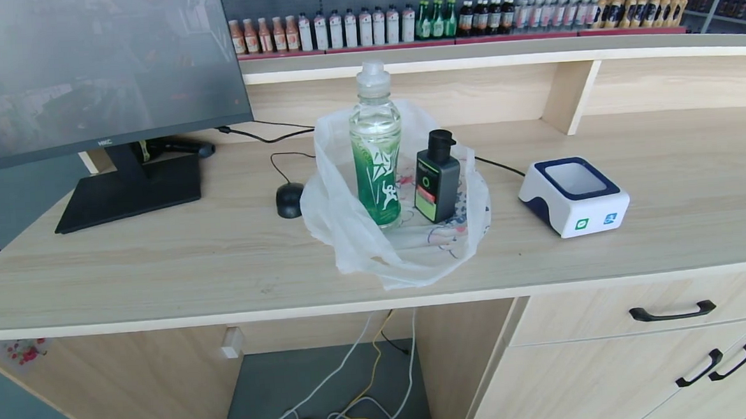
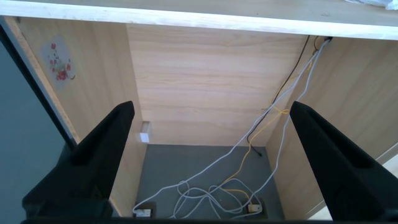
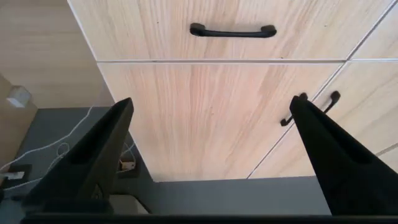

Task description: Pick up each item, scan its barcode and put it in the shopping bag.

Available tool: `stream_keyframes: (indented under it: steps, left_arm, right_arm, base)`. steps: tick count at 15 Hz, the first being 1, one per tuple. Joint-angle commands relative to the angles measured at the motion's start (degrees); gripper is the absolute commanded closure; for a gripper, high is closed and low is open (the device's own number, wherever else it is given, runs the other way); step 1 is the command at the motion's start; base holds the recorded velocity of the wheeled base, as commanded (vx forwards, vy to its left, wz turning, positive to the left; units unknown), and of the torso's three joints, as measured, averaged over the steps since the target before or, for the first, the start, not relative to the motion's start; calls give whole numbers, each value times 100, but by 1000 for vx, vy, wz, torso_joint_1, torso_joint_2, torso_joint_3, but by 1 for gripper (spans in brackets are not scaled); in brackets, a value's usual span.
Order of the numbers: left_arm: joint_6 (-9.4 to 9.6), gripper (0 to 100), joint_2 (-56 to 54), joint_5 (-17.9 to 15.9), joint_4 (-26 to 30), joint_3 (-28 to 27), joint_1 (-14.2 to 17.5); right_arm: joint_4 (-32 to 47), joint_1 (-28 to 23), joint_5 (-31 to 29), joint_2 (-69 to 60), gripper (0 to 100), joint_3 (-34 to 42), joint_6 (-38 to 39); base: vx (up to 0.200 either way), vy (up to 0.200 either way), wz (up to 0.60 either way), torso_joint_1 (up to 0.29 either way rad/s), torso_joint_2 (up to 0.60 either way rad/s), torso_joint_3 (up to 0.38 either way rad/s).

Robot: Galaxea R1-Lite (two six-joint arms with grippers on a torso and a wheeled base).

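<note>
Left end effector (image 2: 211,107); right end effector (image 3: 211,102); both matte black, broad tapering wedges

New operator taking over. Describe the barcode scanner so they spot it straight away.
Start at the long wooden counter and find the white shopping bag near its middle. On the robot's right of it, not touching the bag, sits the scanner. It is the only boxy white unit, with a dark blue rim around its top window.
</note>
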Motion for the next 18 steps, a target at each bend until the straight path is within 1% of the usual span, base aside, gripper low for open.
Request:
stream_keyframes:
  steps: [1, 2, 4, 5, 6, 8, 14, 15, 18]
  left_arm:
    - [0, 0, -2, 0, -2, 0, 5]
    - [-9, 0, -2, 0, -2, 0, 5]
    - [-18, 0, -2, 0, -2, 0, 5]
    - [-18, 0, -2, 0, -2, 0, 5]
    - [-18, 0, -2, 0, -2, 0, 5]
    - [-35, 0, -2, 0, -2, 0, 5]
    - [-18, 0, -2, 0, -2, 0, 5]
    - [-18, 0, -2, 0, -2, 0, 5]
    - [-18, 0, -2, 0, -2, 0, 5]
  right_arm:
    - [-35, -1036, 34, -437, 0, 44, 326]
    - [-158, -992, -1, -446, 0, 105, 537]
    - [-166, -992, 262, -446, 0, 114, 387]
    - [1, -975, 1097, -455, 0, 123, 45]
    - [80, -975, 1308, -455, 0, 123, -157]
    - [71, -298, 1273, -534, 0, 123, -193]
    - [80, -447, 1255, -701, 0, 123, 1]
    - [80, -570, 1247, -947, 0, 123, -43]
    - [80, -579, 1185, -947, 0, 123, 62]
  base:
    - [0, 0, 0, 0, 0, 0]
    - [0, 0, 0, 0, 0, 0]
    - [0, 0, 0, 0, 0, 0]
    - [0, 0, 0, 0, 0, 0]
    - [0, 0, 0, 0, 0, 0]
    - [0, 0, 0, 0, 0, 0]
    - [0, 0, 0, 0, 0, 0]
    - [0, 0, 0, 0, 0, 0]
    - [0, 0, 0, 0, 0, 0]
